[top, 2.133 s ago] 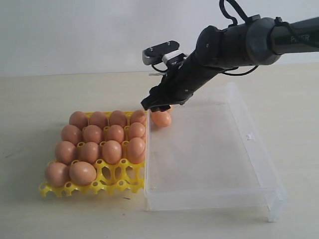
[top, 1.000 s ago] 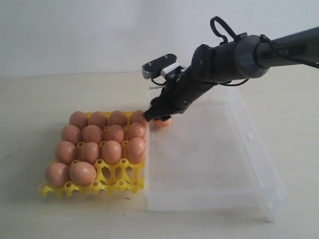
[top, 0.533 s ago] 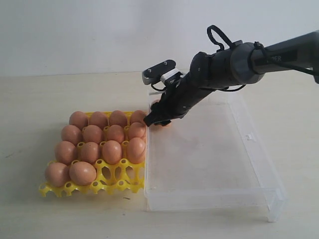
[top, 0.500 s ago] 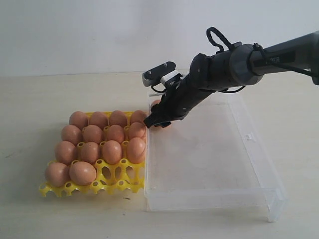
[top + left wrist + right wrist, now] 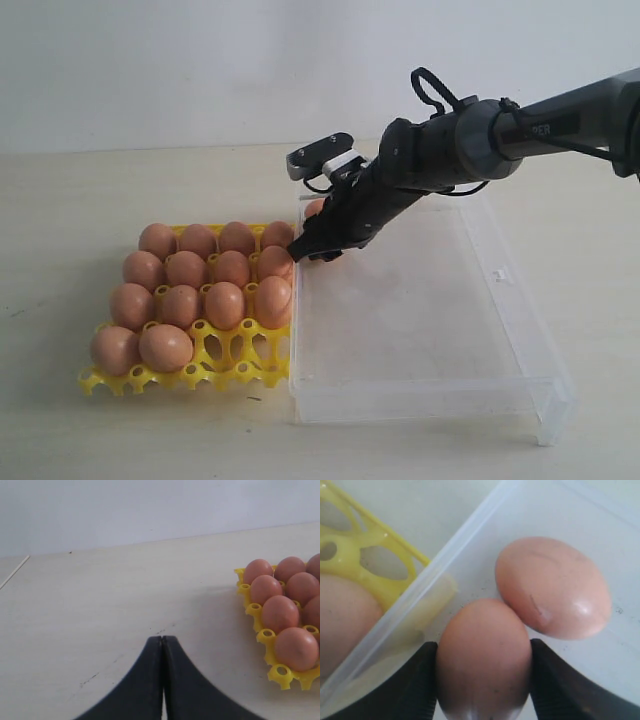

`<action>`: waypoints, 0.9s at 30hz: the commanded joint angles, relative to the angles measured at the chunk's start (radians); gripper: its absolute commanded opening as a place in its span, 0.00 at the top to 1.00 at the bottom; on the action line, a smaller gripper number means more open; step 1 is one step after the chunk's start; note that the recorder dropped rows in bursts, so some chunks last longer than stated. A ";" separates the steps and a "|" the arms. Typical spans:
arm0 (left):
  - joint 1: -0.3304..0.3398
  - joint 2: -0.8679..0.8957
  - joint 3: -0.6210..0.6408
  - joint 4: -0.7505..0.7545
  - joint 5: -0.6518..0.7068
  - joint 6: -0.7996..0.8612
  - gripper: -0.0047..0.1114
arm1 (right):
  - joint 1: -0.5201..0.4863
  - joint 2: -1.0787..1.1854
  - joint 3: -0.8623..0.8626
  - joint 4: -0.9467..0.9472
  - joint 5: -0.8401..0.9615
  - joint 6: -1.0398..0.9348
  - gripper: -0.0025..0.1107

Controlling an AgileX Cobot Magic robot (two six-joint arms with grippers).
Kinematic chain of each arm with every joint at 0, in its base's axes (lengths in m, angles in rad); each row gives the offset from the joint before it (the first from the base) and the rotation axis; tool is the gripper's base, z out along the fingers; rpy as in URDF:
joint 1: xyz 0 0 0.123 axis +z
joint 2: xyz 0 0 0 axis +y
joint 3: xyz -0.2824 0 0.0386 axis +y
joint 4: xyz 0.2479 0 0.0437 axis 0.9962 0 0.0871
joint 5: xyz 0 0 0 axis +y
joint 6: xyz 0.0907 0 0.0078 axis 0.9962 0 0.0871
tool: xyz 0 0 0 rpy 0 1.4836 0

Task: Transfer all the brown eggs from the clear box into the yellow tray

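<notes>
The yellow tray point(image 5: 215, 370) holds several brown eggs point(image 5: 225, 303); its two near-right cups are bare. Beside it on the right stands the clear box point(image 5: 520, 330). In the box's far left corner my right gripper point(image 5: 318, 250) is down on a brown egg point(image 5: 482, 655), and both fingers point(image 5: 417, 685) press its sides. A second egg point(image 5: 552, 587) lies touching it, further into the box. My left gripper point(image 5: 162, 639) is shut and empty over bare table, left of the tray point(image 5: 272, 657).
The box wall point(image 5: 420, 595) runs close beside the held egg, with the tray's rim point(image 5: 350, 555) just outside it. The table is pale wood with a white wall behind.
My right arm has come down and slid a little left into the box corner, so the fingers now sit on either side of the egg. The eggs in the tray have not moved.
</notes>
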 commanded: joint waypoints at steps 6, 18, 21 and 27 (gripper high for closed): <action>0.001 -0.006 -0.004 -0.003 -0.010 -0.004 0.96 | -0.003 -0.087 0.148 0.018 -0.049 0.040 0.98; 0.001 -0.006 -0.004 -0.003 -0.010 -0.004 0.96 | -0.001 -0.453 0.586 0.118 -0.333 0.085 0.98; 0.001 -0.006 -0.004 -0.003 -0.010 -0.004 0.96 | -0.001 -0.538 0.641 0.133 -0.343 0.085 0.98; 0.001 -0.006 -0.004 -0.003 -0.010 -0.004 0.96 | -0.001 -0.556 0.662 0.133 -0.271 0.085 0.98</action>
